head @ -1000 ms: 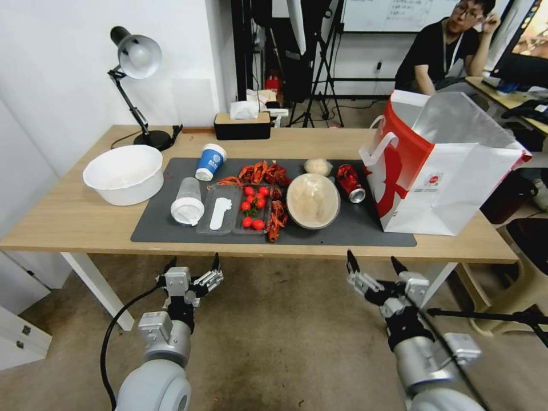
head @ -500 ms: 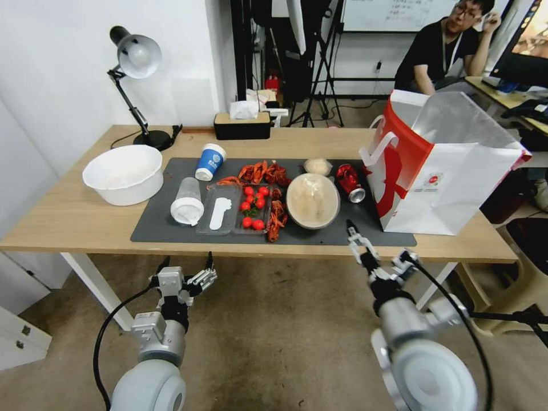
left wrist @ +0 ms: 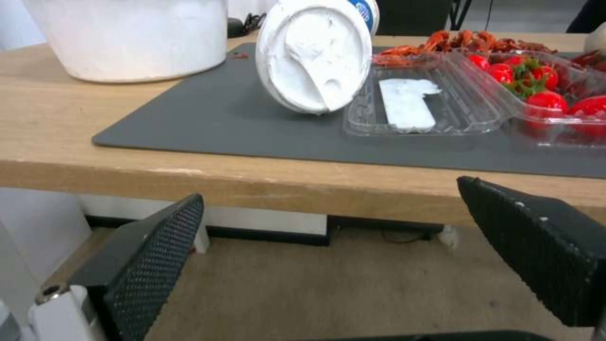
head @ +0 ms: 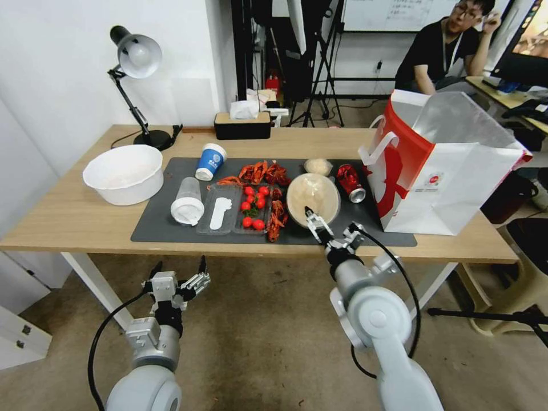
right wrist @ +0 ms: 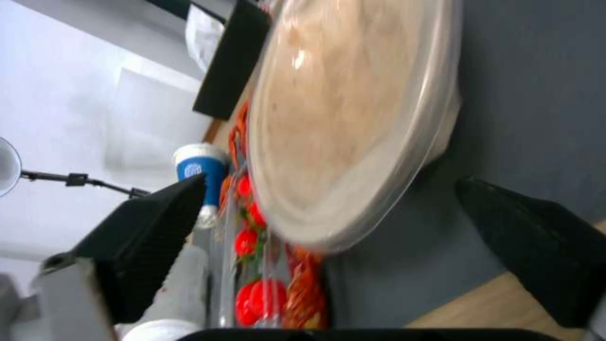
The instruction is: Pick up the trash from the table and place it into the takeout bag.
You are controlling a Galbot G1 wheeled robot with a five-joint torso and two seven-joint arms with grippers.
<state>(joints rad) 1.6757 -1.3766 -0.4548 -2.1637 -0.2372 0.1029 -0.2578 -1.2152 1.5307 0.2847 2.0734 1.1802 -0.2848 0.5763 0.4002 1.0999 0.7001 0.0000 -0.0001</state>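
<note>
Reaching over the table [head: 74, 220] edge, the right gripper [head: 330, 227] is spread wide and empty beside the lidded bowl [head: 312, 198]. The lid could be clipped and the bowl shoved into the can [head: 349, 181]. The left gripper [head: 177, 273] is parked open in front of the table, holding nothing.

The table [head: 74, 220] is long, of light wood, with white legs. On it lie a dark grey mat [head: 165, 220], a white bowl [head: 123, 173], a desk lamp [head: 136, 63], a black tissue box [head: 242, 127] and the takeout bag [head: 439, 177].
</note>
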